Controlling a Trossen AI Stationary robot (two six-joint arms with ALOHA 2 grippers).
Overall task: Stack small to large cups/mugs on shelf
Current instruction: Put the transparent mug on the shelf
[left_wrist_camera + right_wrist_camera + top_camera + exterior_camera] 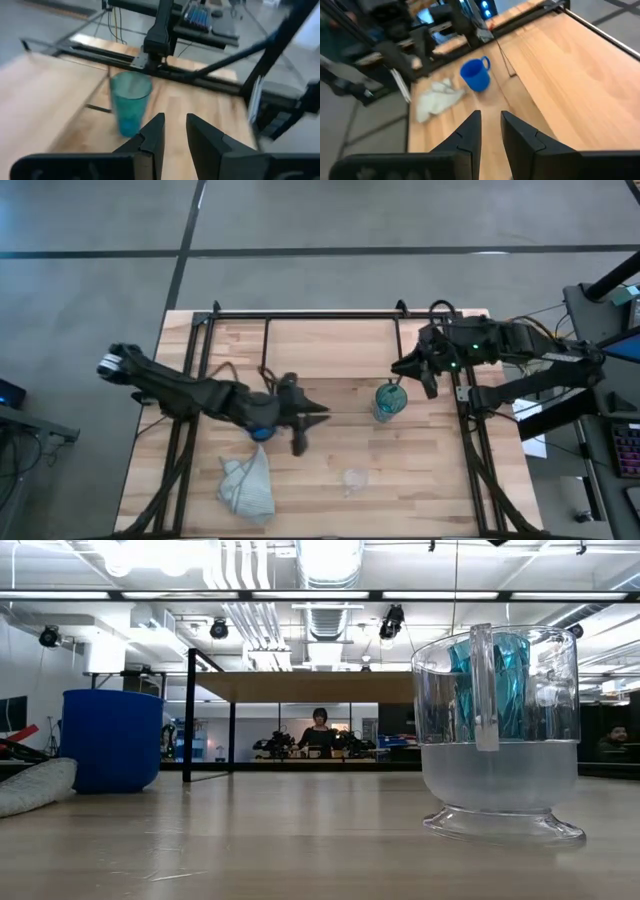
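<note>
The teal see-through cup [388,402] stands upright on the table right of centre; it also shows in the left wrist view [130,102]. The blue handled mug [262,431] stands under my left arm and shows in the right wrist view [476,75]. The small clear glass cup [355,478] stands near the front edge, close in the low view [500,740]. The shelf [300,688] stands at the table's back. My left gripper [308,412] hovers left of the teal cup, fingers a little apart, empty. My right gripper [405,367] hovers just behind the teal cup, fingers a little apart, empty.
A pale crumpled cloth [248,485] lies at the front left, next to the blue mug. Black frame bars [470,430] run along the table's left, right and far sides. People sit at desks in the room behind the table [320,730].
</note>
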